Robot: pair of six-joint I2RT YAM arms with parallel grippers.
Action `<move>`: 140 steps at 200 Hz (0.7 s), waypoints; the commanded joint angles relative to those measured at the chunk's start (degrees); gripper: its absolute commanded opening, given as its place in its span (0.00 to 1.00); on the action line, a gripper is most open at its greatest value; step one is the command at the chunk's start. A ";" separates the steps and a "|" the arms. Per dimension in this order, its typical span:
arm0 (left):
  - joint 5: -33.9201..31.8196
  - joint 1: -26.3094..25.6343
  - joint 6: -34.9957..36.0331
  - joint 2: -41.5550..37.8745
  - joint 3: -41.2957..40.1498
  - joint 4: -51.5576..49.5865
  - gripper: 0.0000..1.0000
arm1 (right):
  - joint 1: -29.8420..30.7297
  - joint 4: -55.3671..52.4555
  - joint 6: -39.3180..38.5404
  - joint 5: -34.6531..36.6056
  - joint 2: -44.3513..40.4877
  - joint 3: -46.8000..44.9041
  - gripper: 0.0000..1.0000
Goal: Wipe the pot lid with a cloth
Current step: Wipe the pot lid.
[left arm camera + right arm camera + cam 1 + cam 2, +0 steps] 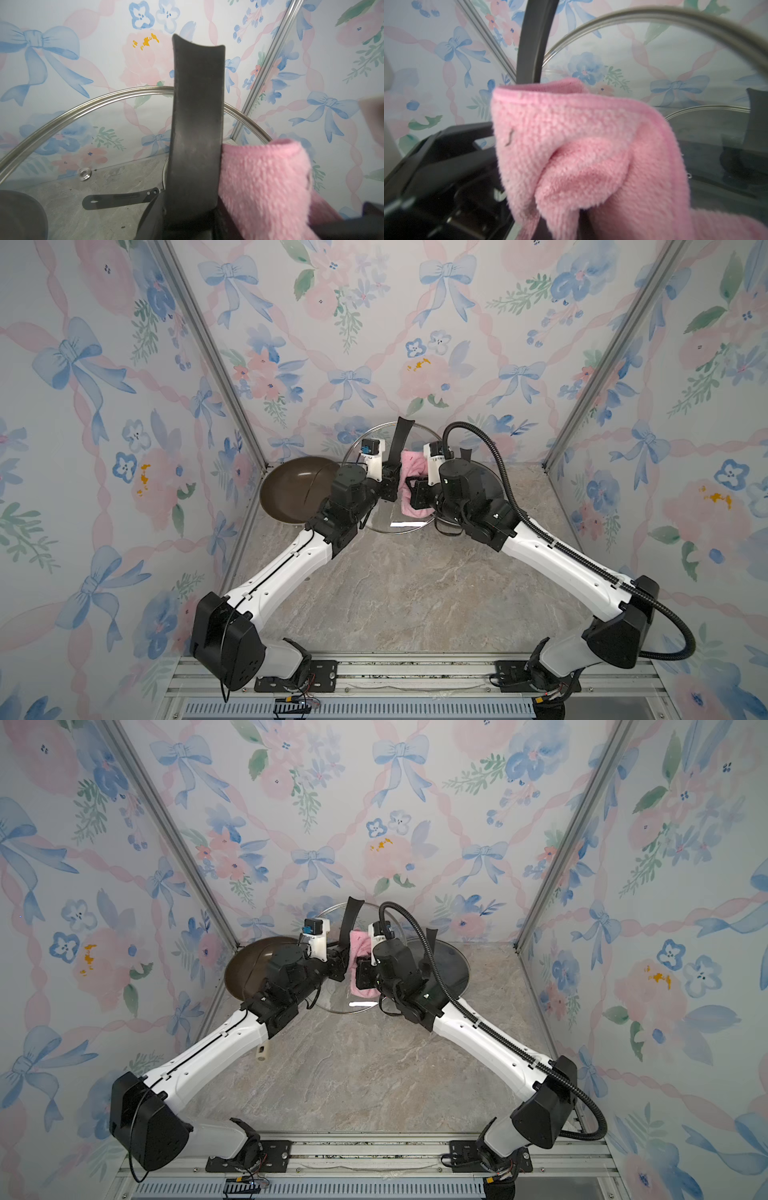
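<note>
While left pincer [390, 485] props the pot lid [386, 519] up by its handle [197, 124], right pincer [409, 489] sets the pink cloth [412, 460] against the glass.

Left pincer is clamped on the black handle. The lid is tilted up near the back wall, and I can't tell if its lower rim rests on the worktop [415, 580]. Right pincer is pressed together, pinching the bunched cloth, which sits against the lid just beside the handle. Likely risks:
- A hard push from the cloth could twist the lid in its one-point grip, so it slips or drops.
- Drag on the glass could pull the fuzzy cloth out of the small pinch.
- The pincers are almost touching, so a wide stroke could knock them together.
- A swinging lid could hit the second lid [492, 484] or the pan [291, 489], both close by.
</note>
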 commanded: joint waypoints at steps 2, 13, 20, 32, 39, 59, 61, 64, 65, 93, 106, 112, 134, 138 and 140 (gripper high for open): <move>4.48 -3.02 -0.18 -7.65 2.43 15.62 0.02 | -5.60 -4.33 -4.97 6.58 4.74 2.64 0.01; 4.60 -4.13 0.42 -7.90 1.99 15.56 0.02 | -6.61 -1.91 -6.95 3.55 5.84 4.09 0.01; 4.61 -4.71 0.62 -8.03 1.77 15.59 0.02 | -7.42 -0.03 -7.90 0.55 6.61 4.89 0.02; 4.32 -5.67 1.01 -8.43 1.45 15.59 0.02 | -8.91 2.83 -8.15 -3.29 8.59 5.94 0.02; 4.13 -6.09 1.23 -8.53 1.25 15.57 0.02 | -9.87 4.70 -8.25 -6.71 9.41 6.44 0.02; 4.17 -6.67 1.18 -8.82 1.27 15.58 0.03 | -12.62 6.38 -7.16 -14.25 12.41 9.96 0.03; 4.09 -6.68 1.05 -8.81 1.31 15.59 0.03 | -12.74 6.26 -7.19 -14.94 12.69 10.40 0.02; 3.92 -6.70 0.87 -8.68 1.39 15.57 0.03 | -12.87 5.98 -7.17 -15.45 13.00 11.07 0.02; 3.91 -6.69 0.79 -8.65 1.44 15.61 0.03 | -12.93 5.82 -7.14 -15.61 13.20 11.34 0.02; 0.52 -6.69 1.30 -7.97 1.84 15.54 0.03 | -12.62 0.17 -9.89 -14.47 13.22 13.00 0.00; -1.81 -6.60 2.02 -7.88 1.76 15.09 0.03 | -12.67 -1.32 -11.12 -11.49 10.35 8.98 0.01; -2.68 -6.60 2.19 -7.83 1.82 14.92 0.03 | -12.80 -1.65 -11.15 -10.00 8.19 6.39 0.00; -3.50 -6.17 2.56 -7.11 2.67 14.34 0.03 | -14.90 -1.98 -8.42 -6.76 -0.43 -4.35 0.00; -3.53 -6.01 2.57 -6.76 2.99 14.29 0.03 | -15.26 -2.03 -7.73 -6.44 -1.89 -5.86 0.00; -3.59 -5.93 2.50 -6.66 3.14 14.32 0.03 | -15.37 -2.06 -7.31 -6.24 -2.42 -6.93 0.00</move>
